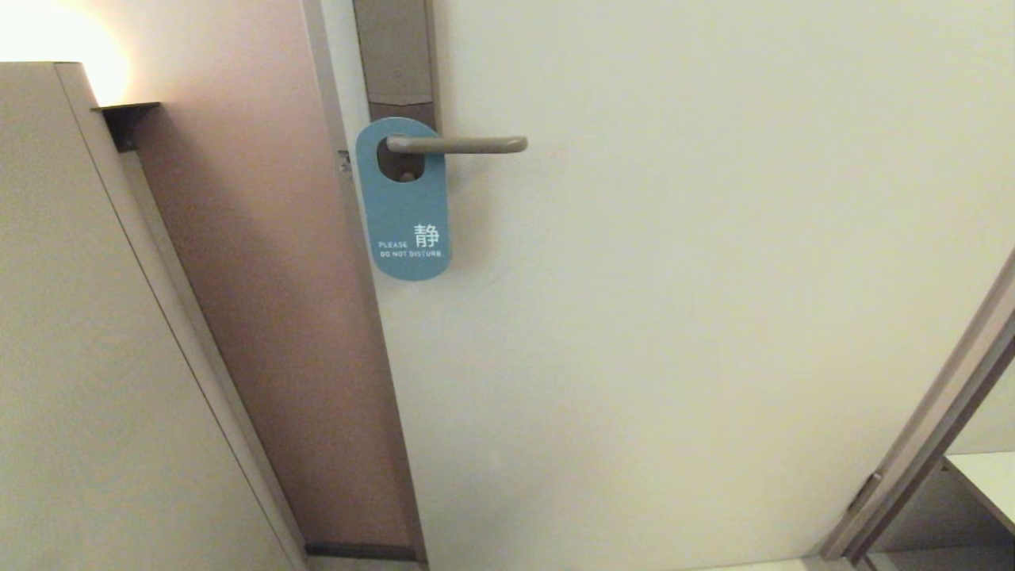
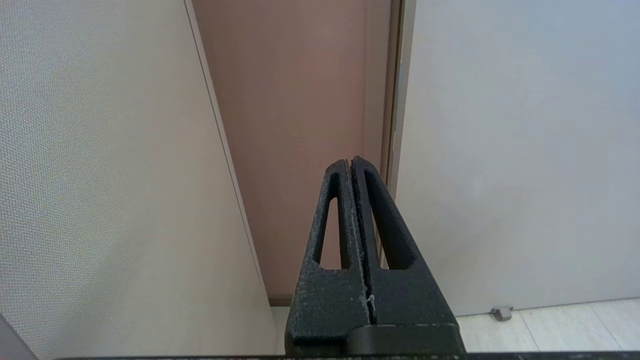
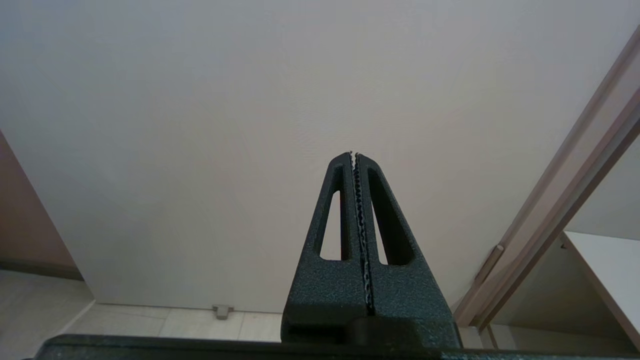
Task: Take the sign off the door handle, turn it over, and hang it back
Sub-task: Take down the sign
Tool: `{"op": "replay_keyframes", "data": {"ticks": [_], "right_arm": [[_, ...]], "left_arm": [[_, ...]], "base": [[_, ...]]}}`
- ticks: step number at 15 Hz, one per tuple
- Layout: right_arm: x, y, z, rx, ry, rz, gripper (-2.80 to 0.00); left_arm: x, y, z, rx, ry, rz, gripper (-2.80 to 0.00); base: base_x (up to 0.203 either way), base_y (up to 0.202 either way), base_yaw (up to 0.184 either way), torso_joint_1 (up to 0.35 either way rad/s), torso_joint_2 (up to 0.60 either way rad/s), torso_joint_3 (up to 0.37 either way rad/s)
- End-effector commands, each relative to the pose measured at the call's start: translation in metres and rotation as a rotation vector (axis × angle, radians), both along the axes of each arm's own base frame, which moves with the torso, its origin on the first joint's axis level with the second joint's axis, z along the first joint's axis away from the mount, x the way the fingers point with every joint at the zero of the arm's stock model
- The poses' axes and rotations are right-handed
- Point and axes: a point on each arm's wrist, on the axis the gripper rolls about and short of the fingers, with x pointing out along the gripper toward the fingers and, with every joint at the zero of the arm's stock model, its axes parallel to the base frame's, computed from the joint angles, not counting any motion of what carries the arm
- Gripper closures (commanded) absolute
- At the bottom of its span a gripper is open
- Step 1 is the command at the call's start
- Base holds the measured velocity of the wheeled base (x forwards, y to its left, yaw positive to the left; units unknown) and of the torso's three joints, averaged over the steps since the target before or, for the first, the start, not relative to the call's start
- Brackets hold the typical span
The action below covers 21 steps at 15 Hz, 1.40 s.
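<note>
We see the sign (image 1: 407,208) hanging blue face out on the door handle (image 1: 464,144). Both pincers — left pincer (image 2: 350,161), right pincer (image 3: 354,155) — sit pressed together, well below it.

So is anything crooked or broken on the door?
Nothing stands out. The sign hangs straight on the door handle, blue face out, and looks undamaged. The left end effector and right end effector are both shut, low down, away from it.
</note>
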Motion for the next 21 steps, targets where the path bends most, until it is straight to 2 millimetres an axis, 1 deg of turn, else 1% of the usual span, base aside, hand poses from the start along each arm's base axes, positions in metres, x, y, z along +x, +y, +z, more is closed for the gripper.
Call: {"op": "replay_keyframes", "data": {"ticks": [1, 9, 15, 16, 18, 21], "right_arm": [[0.000, 0.000, 0.000, -0.002, 0.002, -0.001, 0.00], [0.000, 0.000, 0.000, -0.002, 0.002, 0.001, 0.00], [0.000, 0.000, 0.000, -0.002, 0.002, 0.001, 0.00], [0.000, 0.000, 0.000, -0.002, 0.002, 0.001, 0.00], [0.000, 0.000, 0.000, -0.002, 0.002, 0.001, 0.00], [0.000, 0.000, 0.000, -0.002, 0.002, 0.001, 0.00]], "left_arm": [[0.000, 0.000, 0.000, 0.001, 0.002, -0.001, 0.00], [0.000, 0.000, 0.000, 0.003, 0.002, -0.001, 0.00], [-0.001, 0.000, 0.002, 0.044, -0.002, -0.017, 0.00], [-0.003, -0.001, 0.009, 0.045, -0.022, -0.027, 0.00], [-0.004, -0.001, 0.029, 0.040, -0.012, -0.052, 0.00], [0.008, -0.001, 0.071, 0.021, 0.037, -0.085, 0.00]], "base": [[0.000, 0.000, 0.000, 0.000, 0.00, 0.000], [0.000, 0.000, 0.000, 0.000, 0.00, 0.000], [0.000, 0.000, 0.000, 0.000, 0.00, 0.000], [0.000, 0.000, 0.000, 0.000, 0.00, 0.000], [0.000, 0.000, 0.000, 0.000, 0.00, 0.000], [0.000, 0.000, 0.000, 0.000, 0.00, 0.000]]}}
